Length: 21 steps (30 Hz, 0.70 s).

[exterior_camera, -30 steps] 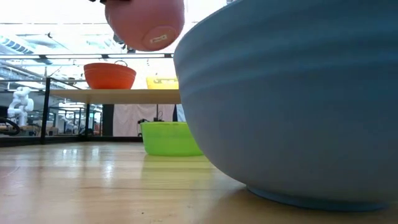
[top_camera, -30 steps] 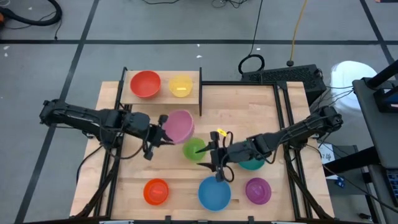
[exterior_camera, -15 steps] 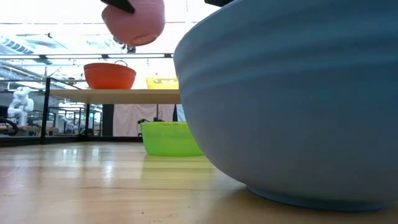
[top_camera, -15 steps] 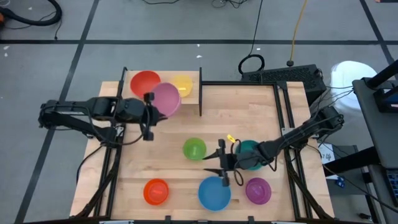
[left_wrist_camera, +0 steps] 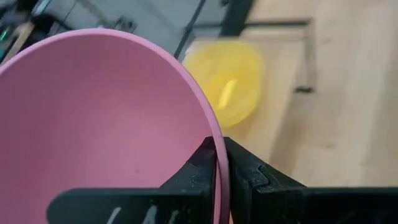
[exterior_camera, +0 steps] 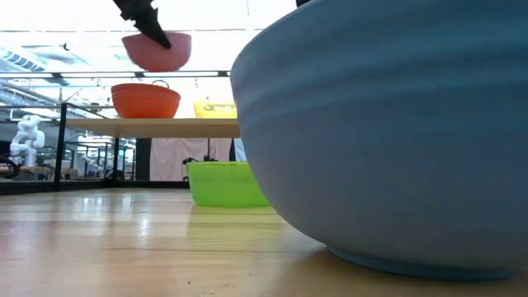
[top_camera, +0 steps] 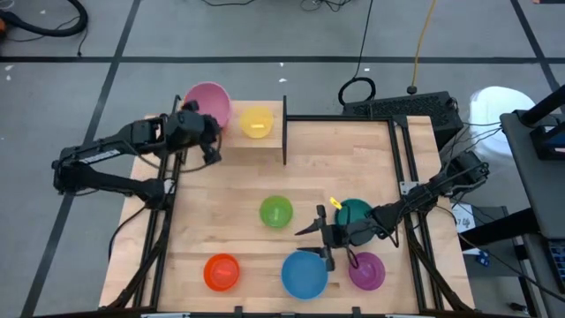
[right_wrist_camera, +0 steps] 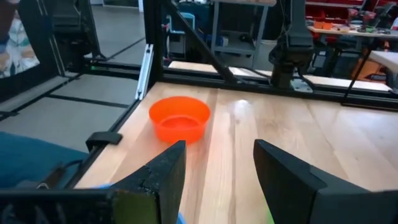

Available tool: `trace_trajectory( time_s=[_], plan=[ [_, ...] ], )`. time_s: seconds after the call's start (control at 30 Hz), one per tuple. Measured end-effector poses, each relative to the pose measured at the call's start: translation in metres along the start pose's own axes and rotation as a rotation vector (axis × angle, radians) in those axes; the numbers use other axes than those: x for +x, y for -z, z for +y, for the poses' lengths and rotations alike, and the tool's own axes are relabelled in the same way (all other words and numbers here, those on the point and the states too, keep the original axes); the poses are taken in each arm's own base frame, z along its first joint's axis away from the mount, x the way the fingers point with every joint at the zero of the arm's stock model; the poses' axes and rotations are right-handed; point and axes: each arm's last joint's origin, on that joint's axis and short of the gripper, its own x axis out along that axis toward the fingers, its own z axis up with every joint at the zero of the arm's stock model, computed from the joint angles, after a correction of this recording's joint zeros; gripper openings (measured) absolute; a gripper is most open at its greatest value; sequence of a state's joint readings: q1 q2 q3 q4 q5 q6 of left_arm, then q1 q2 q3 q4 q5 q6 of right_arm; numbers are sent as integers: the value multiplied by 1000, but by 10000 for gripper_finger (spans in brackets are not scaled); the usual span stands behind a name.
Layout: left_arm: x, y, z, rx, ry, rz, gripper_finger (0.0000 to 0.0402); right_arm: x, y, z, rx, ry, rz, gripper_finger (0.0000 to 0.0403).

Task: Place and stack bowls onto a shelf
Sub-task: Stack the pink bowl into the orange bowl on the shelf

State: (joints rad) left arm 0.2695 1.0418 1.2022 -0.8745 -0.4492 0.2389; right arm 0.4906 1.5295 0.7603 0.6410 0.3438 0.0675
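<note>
Pink bowl (top_camera: 208,102) is hanging right above the red bowl (exterior_camera: 146,101) on the shelf (top_camera: 270,136), with the left gripper (top_camera: 205,134) jaws pinching its rim. If they let go off-centre or tilted, it could catch the red rim and tip off the shelf edge instead of nesting. Right gripper (top_camera: 323,241) waits with jaws spread by the blue bowl (top_camera: 305,274) on the tabletop (top_camera: 238,212).

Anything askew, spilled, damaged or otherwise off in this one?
Nothing stands out. The left gripper holds the pink bowl by its rim above the red bowl on the shelf. The right gripper is open and empty near the blue bowl. All bowls sit upright.
</note>
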Motion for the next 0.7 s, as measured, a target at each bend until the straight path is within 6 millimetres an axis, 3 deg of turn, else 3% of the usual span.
trace_trajectory(
  time_s=[0.3, 0.43, 0.7],
  plan=[
    [18, 12, 23, -137, -61, 108, 25, -2, -1, 5, -4, -13, -17, 180],
    [24, 15, 26, -242, -66, 103, 25, -2, -2, 4, -3, 10, -21, 180],
    [36, 17, 26, -280, -71, 145, 26, -2, -4, 4, -9, 9, -45, 180]
  ],
)
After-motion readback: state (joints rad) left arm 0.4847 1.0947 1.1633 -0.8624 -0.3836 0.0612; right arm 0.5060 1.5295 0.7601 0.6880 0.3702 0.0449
